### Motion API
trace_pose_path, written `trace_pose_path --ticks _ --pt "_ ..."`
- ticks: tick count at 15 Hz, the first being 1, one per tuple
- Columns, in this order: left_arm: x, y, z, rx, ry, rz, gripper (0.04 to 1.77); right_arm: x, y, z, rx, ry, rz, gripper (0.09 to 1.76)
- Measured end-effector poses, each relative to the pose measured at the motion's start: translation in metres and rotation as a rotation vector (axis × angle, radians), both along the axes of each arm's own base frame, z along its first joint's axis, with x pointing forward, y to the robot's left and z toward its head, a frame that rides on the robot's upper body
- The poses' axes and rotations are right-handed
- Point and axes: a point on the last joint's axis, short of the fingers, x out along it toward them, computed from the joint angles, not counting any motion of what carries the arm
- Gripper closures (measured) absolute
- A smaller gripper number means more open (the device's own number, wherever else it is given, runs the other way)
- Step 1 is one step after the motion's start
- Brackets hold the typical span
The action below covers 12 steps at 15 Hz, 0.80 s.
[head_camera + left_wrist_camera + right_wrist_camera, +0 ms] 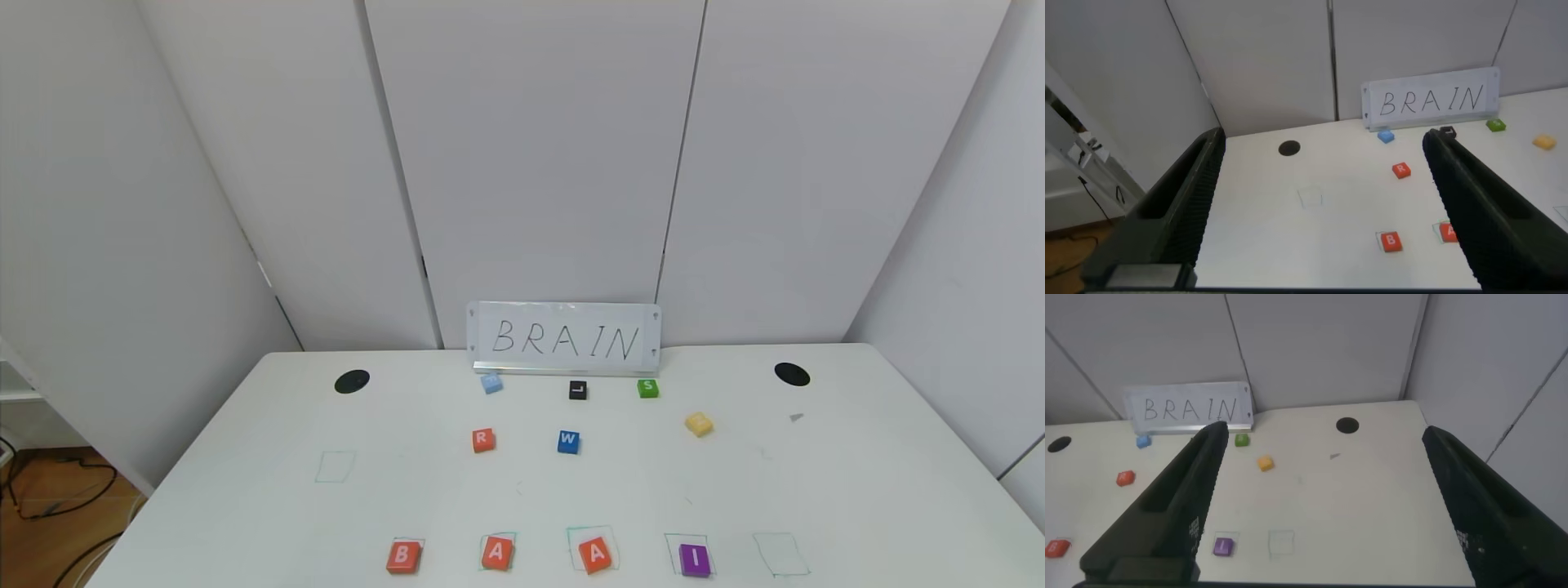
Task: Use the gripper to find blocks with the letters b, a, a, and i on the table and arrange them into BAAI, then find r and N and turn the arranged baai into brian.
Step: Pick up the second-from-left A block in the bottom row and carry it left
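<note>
On the white table [245,506], along its near edge, lies a row of blocks: orange-red B [403,557], A [497,553], A [595,554] and purple I [695,560], each on or near a green drawn square. The orange-red r [483,440] lies mid-table, and the pale yellow N [699,424] sits farther right. Neither arm shows in the head view. My left gripper [1324,139] hangs open above the table's left side, with B [1391,242] and r [1400,171] below it. My right gripper [1325,433] hangs open over the right side, above I [1223,546] and N [1265,463].
A sign reading BRAIN [563,338] stands at the back. Before it lie a light blue block [491,383], black L [578,390], green S [648,389] and blue W [568,442]. Two black holes [352,381] [792,374] flank them. Unfilled green squares [335,466] [780,554] are drawn left and right.
</note>
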Motion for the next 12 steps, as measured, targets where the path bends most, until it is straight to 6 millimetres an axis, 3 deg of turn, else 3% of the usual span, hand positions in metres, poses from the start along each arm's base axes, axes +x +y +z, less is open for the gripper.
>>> trace_pose_path --ticks 3,6,9,12 --pt "0.051 -0.001 0.033 0.009 0.090 0.000 0.09 0.050 0.001 0.020 0.008 0.128 0.002 0.14" --pt "0.107 -0.001 0.050 0.015 0.184 -0.003 0.09 0.106 0.002 0.026 0.027 0.240 -0.001 0.14" --pt "0.161 -0.002 0.045 0.014 0.295 -0.007 0.09 0.159 0.004 0.019 0.048 0.344 -0.002 0.14" --pt "0.205 -0.006 0.023 0.004 0.423 -0.024 0.09 0.203 0.008 0.001 0.089 0.447 -0.007 0.14"
